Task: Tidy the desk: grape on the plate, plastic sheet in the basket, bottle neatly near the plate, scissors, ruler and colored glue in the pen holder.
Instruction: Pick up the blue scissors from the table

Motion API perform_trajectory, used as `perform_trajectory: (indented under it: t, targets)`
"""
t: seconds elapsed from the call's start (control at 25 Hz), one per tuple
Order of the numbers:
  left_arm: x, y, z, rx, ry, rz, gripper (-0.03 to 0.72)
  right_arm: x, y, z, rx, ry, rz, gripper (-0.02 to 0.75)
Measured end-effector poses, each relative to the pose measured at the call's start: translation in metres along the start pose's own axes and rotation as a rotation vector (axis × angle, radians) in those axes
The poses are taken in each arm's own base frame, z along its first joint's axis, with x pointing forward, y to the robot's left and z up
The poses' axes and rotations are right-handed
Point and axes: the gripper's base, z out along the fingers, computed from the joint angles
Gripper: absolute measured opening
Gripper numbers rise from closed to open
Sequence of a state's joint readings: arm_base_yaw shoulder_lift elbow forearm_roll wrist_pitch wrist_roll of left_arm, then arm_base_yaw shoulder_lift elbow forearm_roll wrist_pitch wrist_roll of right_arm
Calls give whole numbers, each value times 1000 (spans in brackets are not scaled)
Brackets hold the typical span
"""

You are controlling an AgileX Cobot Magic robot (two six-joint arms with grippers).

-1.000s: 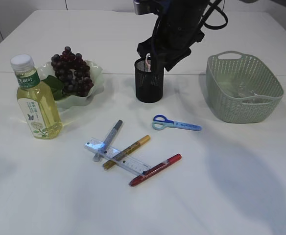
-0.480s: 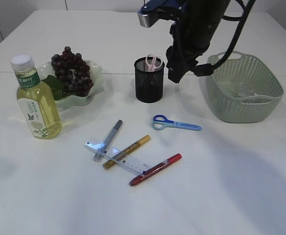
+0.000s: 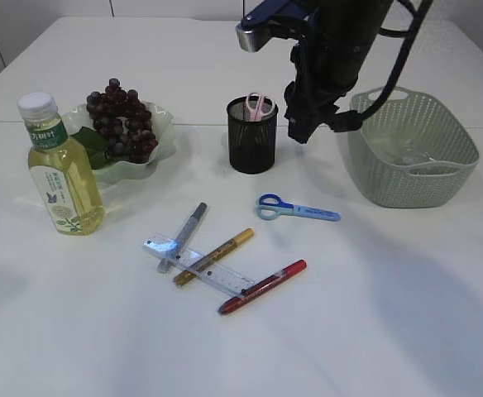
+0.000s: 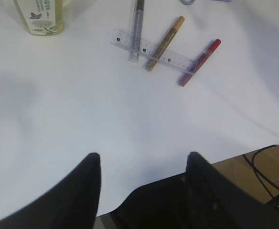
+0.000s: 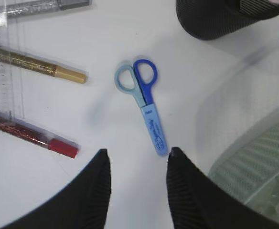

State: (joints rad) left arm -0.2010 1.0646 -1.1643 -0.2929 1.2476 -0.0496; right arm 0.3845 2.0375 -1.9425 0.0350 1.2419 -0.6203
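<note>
- Up high between pen holder (image 3: 251,135) and basket (image 3: 410,147), right gripper (image 5: 135,164) parted about halfway, nothing between the fingers
- Directly beneath it on the white table (image 3: 390,314), blue scissors (image 5: 144,101), loops toward the pen holder, lying flat and free
- Already upright inside the black mesh pen holder, pink-handled scissors (image 3: 259,105), handles poking over the rim
- Down near the front edge of the table, left gripper (image 4: 143,167) spread moderately wide, empty, well apart from everything
- Still out on the table: clear ruler (image 3: 197,265) lying slantwise, with silver glue pen (image 3: 183,236) and gold glue pen (image 3: 213,256) crossing over it
- At the ruler's right end, red glue pen (image 3: 262,286) touching or overlapping it, cannot tell which
- Over on the left, grapes (image 3: 121,119) heaped on the pale green plate (image 3: 155,141)
- Just in front of the plate, bottle (image 3: 61,169) standing upright, white cap on, yellowish liquid inside
- Far right, green basket holding something clear and crinkled at the bottom, probably the plastic sheet (image 3: 403,153), hard to make out
</note>
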Motion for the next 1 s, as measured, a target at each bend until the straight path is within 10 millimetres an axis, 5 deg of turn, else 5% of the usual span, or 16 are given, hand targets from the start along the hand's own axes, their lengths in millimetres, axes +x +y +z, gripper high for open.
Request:
perform_trajectory:
  t: [0.4,1.0]
  targets:
    - [0,6,0,-62,-3,21,415,-6,7,0,-108,-103,-232,323]
    - [-1,11,0,-119,0,39,415,28,-37,64,-182,-20,-210,323]
